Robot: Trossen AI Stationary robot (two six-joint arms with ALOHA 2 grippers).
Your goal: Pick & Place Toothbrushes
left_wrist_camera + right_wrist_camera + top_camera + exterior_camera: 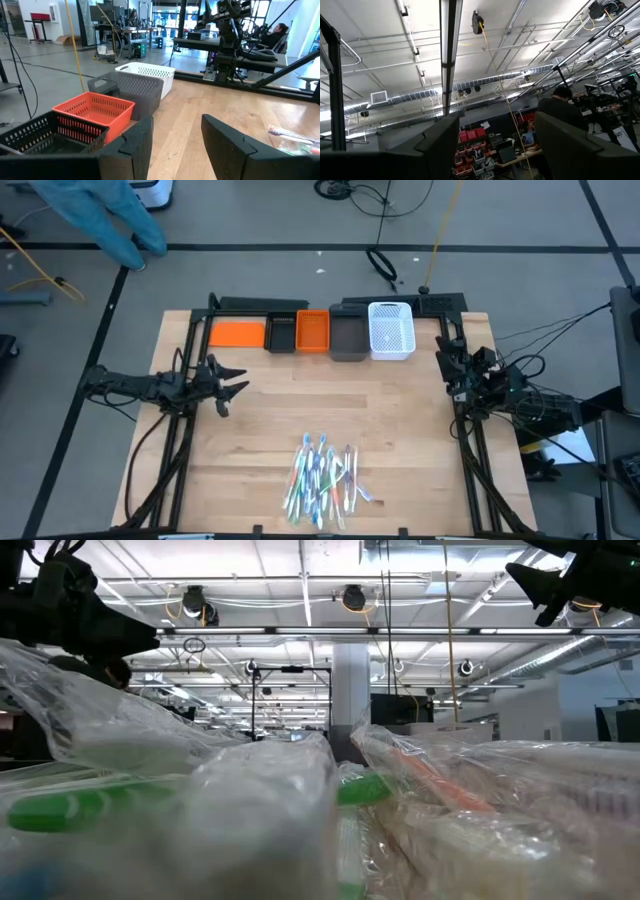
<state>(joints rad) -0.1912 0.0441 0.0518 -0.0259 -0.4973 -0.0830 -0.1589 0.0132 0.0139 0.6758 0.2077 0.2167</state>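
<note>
left hand: the left hand point(232, 388) hovers over the left edge of the surface point(400, 420), fingers spread and nothing between them, pointing inward across the wood.
left hand to pile: the toothbrushes point(322, 475) lie ahead of this hand and off toward the front edge, well apart from it; its wrist view catches only the pile's edge point(295, 140), off to one side of the fingers point(127, 147).
right hand: the right hand point(447, 365) sits at the right edge, tilted up so its wrist view sees mostly ceiling; fingers point(440, 142) spread wide, holding nothing.
right hand to pile: the pile is inward and toward the front from this hand, also well apart.
nearer arm: judged from above, the 2 hands stand about equally far off; the left one is already level and aimed across the surface, so it looks the readier.
pile: a loose heap near the middle of the front edge, blue, green, pink and white sticks, several in clear wrappers, touching and overlapping.
long axis: most sticks run front to back, roughly crosswise to the left hand's present pointing line, so a grasp probably needs the hand swung toward the front.
bins: 4 in a row along the back edge, black bin point(281, 332), orange bin point(313, 330), grey bin point(347, 338), white bin point(391, 330), on the far side of both hands from the pile.
orange lid: a flat orange lid point(238, 333) lies just beside the row.
risk: wrappers look slippery and tangled; 1 stick may drag its neighbours.
</note>
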